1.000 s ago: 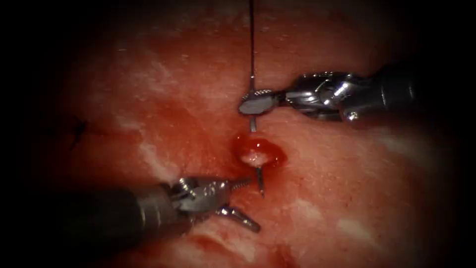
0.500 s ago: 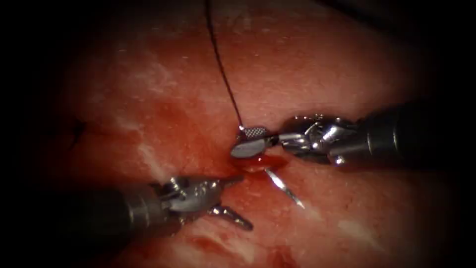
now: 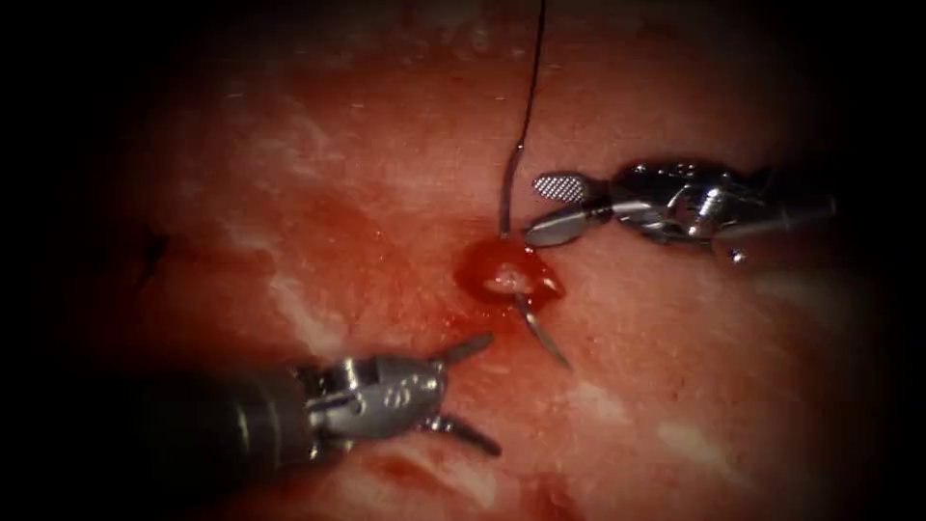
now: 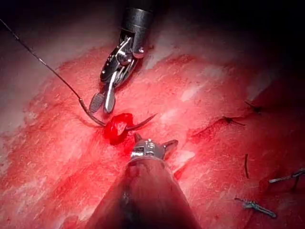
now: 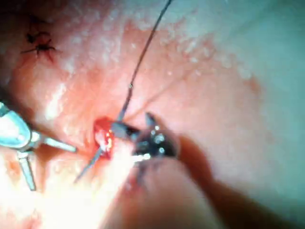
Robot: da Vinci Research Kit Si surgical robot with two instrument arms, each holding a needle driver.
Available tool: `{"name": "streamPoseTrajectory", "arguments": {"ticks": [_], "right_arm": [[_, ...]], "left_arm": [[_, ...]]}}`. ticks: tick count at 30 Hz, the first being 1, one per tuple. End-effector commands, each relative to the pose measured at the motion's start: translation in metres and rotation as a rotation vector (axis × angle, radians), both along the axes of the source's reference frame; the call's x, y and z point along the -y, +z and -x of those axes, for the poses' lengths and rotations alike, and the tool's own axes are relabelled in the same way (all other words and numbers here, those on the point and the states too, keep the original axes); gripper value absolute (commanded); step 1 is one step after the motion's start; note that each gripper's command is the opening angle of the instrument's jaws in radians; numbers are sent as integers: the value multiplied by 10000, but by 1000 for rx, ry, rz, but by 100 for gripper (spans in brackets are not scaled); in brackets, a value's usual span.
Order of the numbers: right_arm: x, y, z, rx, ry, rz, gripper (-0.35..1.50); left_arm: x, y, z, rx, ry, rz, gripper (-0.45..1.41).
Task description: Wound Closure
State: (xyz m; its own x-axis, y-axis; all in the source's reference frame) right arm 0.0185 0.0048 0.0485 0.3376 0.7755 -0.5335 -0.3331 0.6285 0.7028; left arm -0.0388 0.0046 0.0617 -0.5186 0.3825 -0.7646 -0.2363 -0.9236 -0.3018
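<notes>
Needle [image 3: 540, 333] is sitting through the tissue [image 3: 318, 193], tip out; I am keeping my right hand [image 3: 555, 207] and left hand [image 3: 477, 396] released, grasping nothing.

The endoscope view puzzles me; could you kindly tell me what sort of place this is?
Probably a surgical-robot suturing practice bench. A slab of raw pink tissue carries a small red-rimmed cut with a curved steel needle through it, trailing dark thread. Two open-jawed steel needle drivers, left tool and right tool, hold nothing.

Red fluid [image 3: 487, 265] on pink, white-mottled tissue [image 3: 318, 193]; dark thread [image 3: 531, 87].
</notes>
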Motion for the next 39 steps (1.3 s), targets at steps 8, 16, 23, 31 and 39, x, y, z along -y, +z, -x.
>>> {"name": "streamPoseTrajectory", "arguments": {"ticks": [8,16,23,31,39], "right_arm": [[-4,11,18,18,34,25,111],[2,19,14,21,34,40,109],[6,23,9,20,42,46,108],[9,28,7,17,46,52,106],[9,29,6,12,54,55,104]], "left_arm": [[-14,16,14,-8,-23,132,73],[-24,29,16,-37,-25,178,71],[-13,53,25,-58,-16,227,47],[-11,58,35,-37,-51,268,32],[-16,59,33,-30,-65,270,-45]]}}
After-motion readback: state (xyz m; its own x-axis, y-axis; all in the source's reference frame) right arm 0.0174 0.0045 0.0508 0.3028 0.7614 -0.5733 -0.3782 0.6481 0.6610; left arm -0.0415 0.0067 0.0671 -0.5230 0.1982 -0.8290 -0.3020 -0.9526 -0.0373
